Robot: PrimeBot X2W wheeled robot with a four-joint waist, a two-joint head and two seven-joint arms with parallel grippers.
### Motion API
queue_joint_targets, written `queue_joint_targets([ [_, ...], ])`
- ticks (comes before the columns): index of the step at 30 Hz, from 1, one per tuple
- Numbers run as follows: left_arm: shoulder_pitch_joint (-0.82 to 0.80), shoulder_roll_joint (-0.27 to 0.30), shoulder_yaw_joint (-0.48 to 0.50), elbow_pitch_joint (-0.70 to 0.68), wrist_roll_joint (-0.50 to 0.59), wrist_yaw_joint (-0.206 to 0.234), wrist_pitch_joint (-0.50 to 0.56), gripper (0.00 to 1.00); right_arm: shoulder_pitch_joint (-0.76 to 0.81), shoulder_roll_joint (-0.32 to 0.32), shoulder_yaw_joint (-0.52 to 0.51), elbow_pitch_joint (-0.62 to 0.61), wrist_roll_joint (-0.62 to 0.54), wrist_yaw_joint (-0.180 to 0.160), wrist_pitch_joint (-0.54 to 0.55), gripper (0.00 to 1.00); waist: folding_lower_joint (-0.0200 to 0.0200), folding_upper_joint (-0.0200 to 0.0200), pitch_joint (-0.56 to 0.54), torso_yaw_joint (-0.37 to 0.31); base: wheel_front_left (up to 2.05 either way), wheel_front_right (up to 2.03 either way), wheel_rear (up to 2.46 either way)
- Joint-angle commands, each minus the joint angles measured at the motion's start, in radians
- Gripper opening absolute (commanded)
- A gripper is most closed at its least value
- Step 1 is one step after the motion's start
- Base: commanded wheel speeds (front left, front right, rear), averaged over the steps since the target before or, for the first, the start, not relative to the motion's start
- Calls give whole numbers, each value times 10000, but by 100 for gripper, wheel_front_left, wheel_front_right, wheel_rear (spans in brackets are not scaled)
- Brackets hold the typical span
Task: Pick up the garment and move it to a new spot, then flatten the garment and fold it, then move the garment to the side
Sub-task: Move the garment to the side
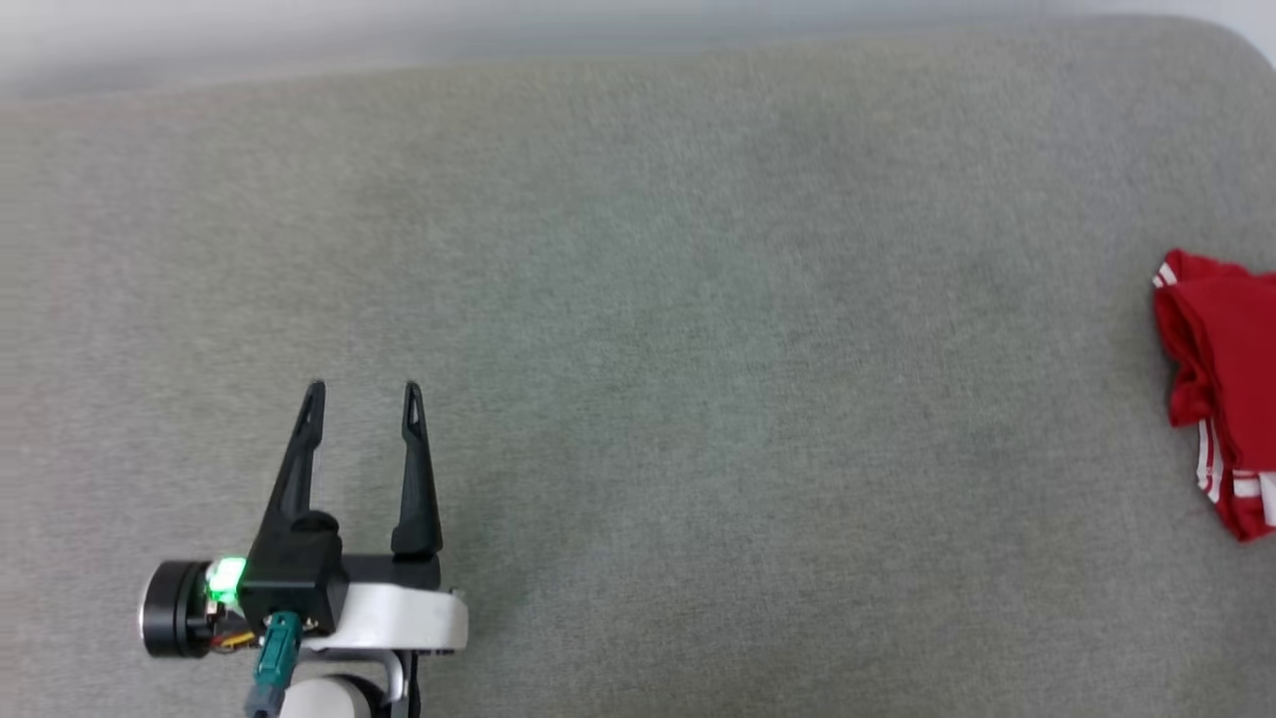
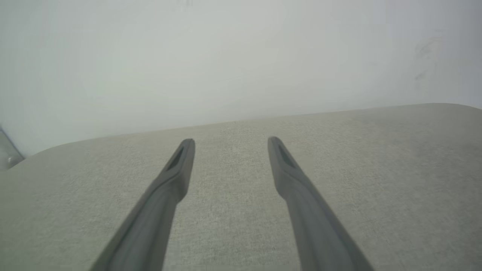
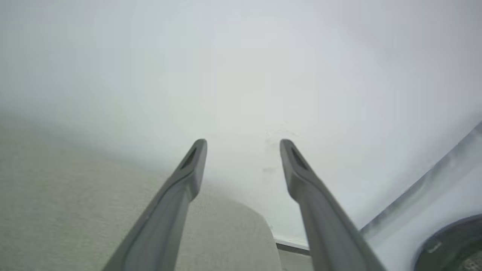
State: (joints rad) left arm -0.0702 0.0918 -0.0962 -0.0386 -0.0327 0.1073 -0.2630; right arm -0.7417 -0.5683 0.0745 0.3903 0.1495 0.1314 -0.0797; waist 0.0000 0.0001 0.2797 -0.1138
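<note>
While the garment (image 1: 1221,389) lies bunched at the right edge of the grey padded surface (image 1: 638,299), the left gripper (image 1: 364,391) hovers well apart from it at the lower left, fingers spread wide and empty. The right gripper (image 3: 243,145) is also wide apart and holds nothing, above a corner of the surface.
</note>
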Motion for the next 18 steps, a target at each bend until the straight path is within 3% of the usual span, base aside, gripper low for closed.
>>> queue_joint_targets([
  [1, 194, -18, 16, 46, -32, 40, -23, 100, 264, 330, -99, -114, -127, -15, -290, 100, 0, -1, -498, 311, 0, 0, 0],
  [7, 769, -110, 63, 174, -26, 91, -23, 100, 1194, 1871, 186, -594, -533, -14, -1456, 100, 0, -1, -1147, 651, 0, 0, 0],
  [8, 769, -110, 63, 174, -26, 91, -23, 100, 1194, 1871, 186, -594, -533, -14, -1456, 100, 0, -1, -1147, 651, 0, 0, 0],
  [9, 937, -123, 102, 225, -32, 99, -22, 100, 1635, 2383, 332, -705, -563, -15, -1615, 100, 0, -1, -1335, 718, 0, 0, 0],
  [18, 1412, -168, 74, 547, 5, -14, -23, 100, 3719, 3493, 427, -779, -163, -14, -1853, 100, 0, -1, -1995, 952, 0, 0, 0],
])
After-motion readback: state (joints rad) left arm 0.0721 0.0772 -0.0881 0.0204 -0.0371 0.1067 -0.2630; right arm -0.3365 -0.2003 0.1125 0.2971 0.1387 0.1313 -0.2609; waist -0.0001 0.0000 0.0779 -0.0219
